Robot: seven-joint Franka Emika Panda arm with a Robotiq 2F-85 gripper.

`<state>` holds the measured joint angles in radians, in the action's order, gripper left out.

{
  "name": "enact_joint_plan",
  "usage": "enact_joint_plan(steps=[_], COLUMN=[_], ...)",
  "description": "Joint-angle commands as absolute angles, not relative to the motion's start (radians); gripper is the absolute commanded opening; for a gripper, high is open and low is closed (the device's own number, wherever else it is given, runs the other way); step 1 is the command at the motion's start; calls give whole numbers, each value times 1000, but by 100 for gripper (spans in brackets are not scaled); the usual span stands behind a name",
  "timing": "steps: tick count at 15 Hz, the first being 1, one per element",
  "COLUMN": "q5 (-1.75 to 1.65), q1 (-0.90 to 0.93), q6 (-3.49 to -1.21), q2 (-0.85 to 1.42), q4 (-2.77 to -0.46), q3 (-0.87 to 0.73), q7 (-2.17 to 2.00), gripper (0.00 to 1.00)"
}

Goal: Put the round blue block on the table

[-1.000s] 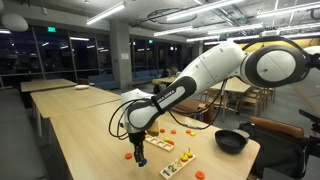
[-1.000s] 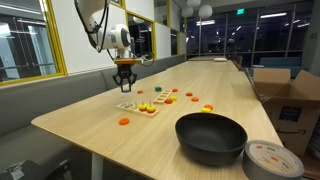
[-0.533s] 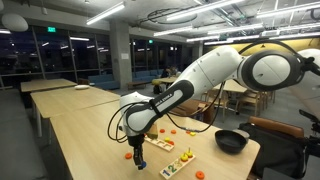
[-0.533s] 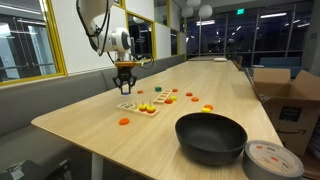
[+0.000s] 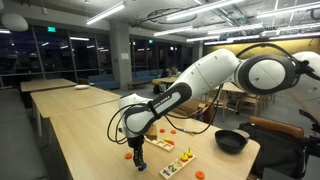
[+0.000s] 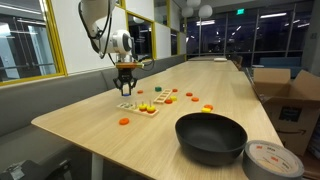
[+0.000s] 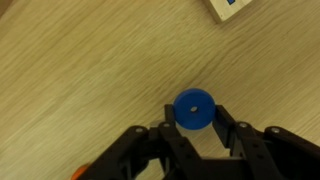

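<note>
The round blue block [image 7: 192, 108], a flat disc with a small centre hole, sits between my gripper's [image 7: 193, 111] two black fingertips, low over the pale wood table [image 7: 80, 70]. The fingers touch its sides. In both exterior views the gripper [image 5: 139, 162] [image 6: 125, 90] points straight down close to the table [image 5: 90, 140] [image 6: 100, 135], next to a toy board [image 5: 165, 146] [image 6: 138, 107] with small coloured pieces. The block itself shows as a small blue patch in the exterior views.
Orange discs [image 5: 127, 155] [image 6: 124, 121] lie loose on the table around the board. A black pan [image 5: 231, 140] [image 6: 210, 137] stands near the table's end, with a round tin [image 6: 272, 158] beside it. A cardboard box [image 6: 290, 95] stands off the table's side. A white board corner [image 7: 235, 8] shows in the wrist view.
Almost nothing has changed. The gripper stays low at the same spot by the toy board; only the upper arm has shifted slightly.
</note>
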<state>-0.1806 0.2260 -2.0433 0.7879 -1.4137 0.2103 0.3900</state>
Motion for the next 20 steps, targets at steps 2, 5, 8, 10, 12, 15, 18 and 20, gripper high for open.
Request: enact_joint_plan(steps=[2, 5, 8, 10, 12, 15, 18, 20], q5=[-168, -172, -172, -169, -167, -169, -171, -171], q1=[232, 236, 238, 233, 226, 214, 201, 197], q6=[-1982, -1945, -1923, -1923, -1930, -1955, -1956, -1933], q2=[816, 823, 828, 816, 784, 701, 570, 480], q4=[-1343, -1325, -1310, -1319, -1348, -1427, -1545, -1621], q3=[211, 208, 208, 210, 209, 194, 165, 146], q7=[406, 403, 403, 403, 396, 357, 262, 189], gripper=[24, 75, 98, 100, 100, 100, 100, 100])
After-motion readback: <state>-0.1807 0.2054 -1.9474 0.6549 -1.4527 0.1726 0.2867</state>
